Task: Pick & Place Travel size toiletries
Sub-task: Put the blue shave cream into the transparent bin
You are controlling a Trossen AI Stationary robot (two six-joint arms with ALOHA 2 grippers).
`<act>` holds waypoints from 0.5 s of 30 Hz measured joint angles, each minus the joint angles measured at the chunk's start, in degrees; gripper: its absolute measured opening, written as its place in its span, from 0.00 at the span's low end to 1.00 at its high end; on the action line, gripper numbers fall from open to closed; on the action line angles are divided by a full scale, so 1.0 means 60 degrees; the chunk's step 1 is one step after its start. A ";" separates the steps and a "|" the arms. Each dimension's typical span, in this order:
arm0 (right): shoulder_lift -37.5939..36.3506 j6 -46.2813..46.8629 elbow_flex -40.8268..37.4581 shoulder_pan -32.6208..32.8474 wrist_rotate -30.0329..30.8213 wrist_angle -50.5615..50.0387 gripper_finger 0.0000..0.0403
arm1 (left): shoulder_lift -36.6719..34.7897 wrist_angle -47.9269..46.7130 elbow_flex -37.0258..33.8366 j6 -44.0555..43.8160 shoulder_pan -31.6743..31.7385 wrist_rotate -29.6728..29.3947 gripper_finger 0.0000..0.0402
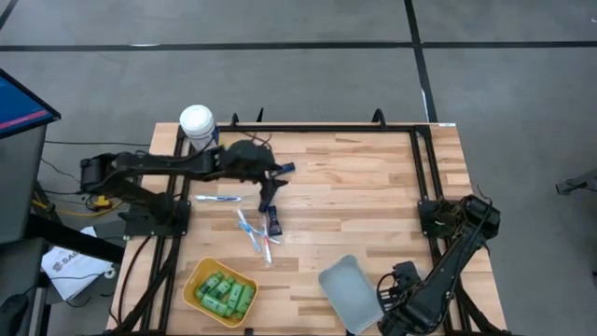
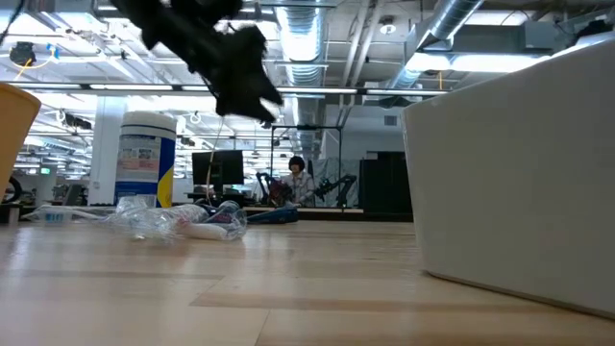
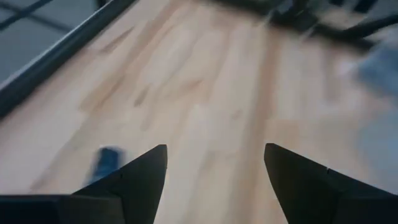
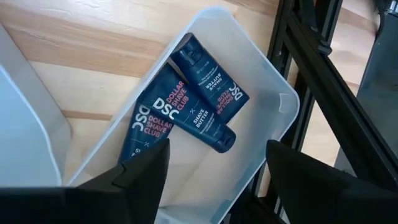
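My left gripper (image 3: 214, 180) is open and touches nothing. It hovers over the wooden table near its far middle (image 1: 270, 179) and shows high up in the low view (image 2: 245, 72). A small dark navy tube (image 1: 275, 221) lies on the table just nearer than it. Another blue item (image 1: 287, 168) (image 3: 109, 158) lies beside it. Thin toothbrush sticks (image 1: 252, 231) (image 2: 183, 219) lie flat in a loose group. Green bottles (image 1: 224, 293) fill a yellow bin. My right gripper (image 4: 217, 186) is open over a white bin (image 4: 273, 106) that holds three navy tubes (image 4: 186, 106).
A big white-lidded canister (image 1: 197, 122) (image 2: 144, 159) stands at the far left corner. An empty pale bin (image 1: 350, 291) sits near the near edge, beside the right arm (image 1: 448, 261). Black frame rails (image 1: 424, 168) border the table. A person (image 2: 296, 178) sits far off in the room.
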 joint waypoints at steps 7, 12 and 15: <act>0.0000 -0.0003 0.0000 0.0003 0.0007 0.0087 0.64 | 0.2048 -0.1521 0.1269 0.0832 0.0890 -0.0443 0.67; 0.0000 -0.0030 0.0000 0.0010 0.0011 0.0293 0.64 | 0.3070 -0.1651 0.1619 0.0851 0.1423 -0.0011 0.67; 0.0000 -0.0183 0.0000 0.0010 0.0003 0.0411 0.64 | 0.3397 -0.1614 0.1809 0.1036 0.1498 -0.0086 0.67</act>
